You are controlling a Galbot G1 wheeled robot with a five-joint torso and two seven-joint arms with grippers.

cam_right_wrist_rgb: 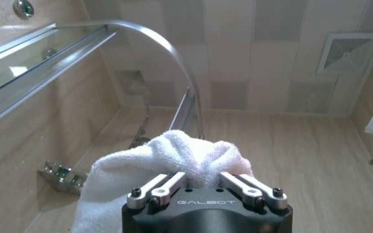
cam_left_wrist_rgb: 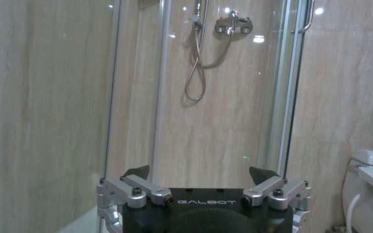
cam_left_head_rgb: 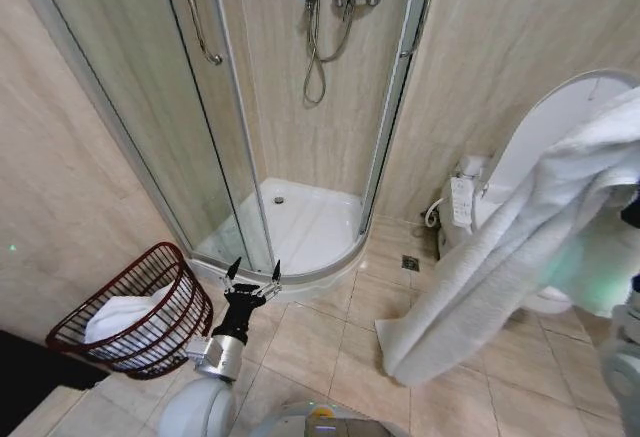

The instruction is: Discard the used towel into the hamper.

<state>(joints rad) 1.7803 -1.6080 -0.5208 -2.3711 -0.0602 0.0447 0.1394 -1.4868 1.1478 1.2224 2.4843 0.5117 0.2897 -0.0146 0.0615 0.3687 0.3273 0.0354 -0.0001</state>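
Observation:
A large white towel point(cam_left_head_rgb: 500, 257) hangs in a long drape at the right, its lower end near the floor tiles. In the right wrist view my right gripper point(cam_right_wrist_rgb: 203, 177) is shut on a bunched end of the towel point(cam_right_wrist_rgb: 173, 155), held high up. The hamper point(cam_left_head_rgb: 190, 312), a dark reddish wire basket, stands on the floor at the left with another white cloth point(cam_left_head_rgb: 125, 315) inside. My left gripper point(cam_left_head_rgb: 255, 272) is open and holds nothing. It sits just right of the hamper, pointing at the shower point(cam_left_wrist_rgb: 201, 174).
A corner shower cabin point(cam_left_head_rgb: 300, 217) with curved glass doors and a raised white tray fills the middle. A white toilet point(cam_left_head_rgb: 540, 147) with its lid up stands behind the towel at the right. A floor drain point(cam_left_head_rgb: 410, 262) lies between them. Beige floor tiles point(cam_left_head_rgb: 310, 342) lie in front.

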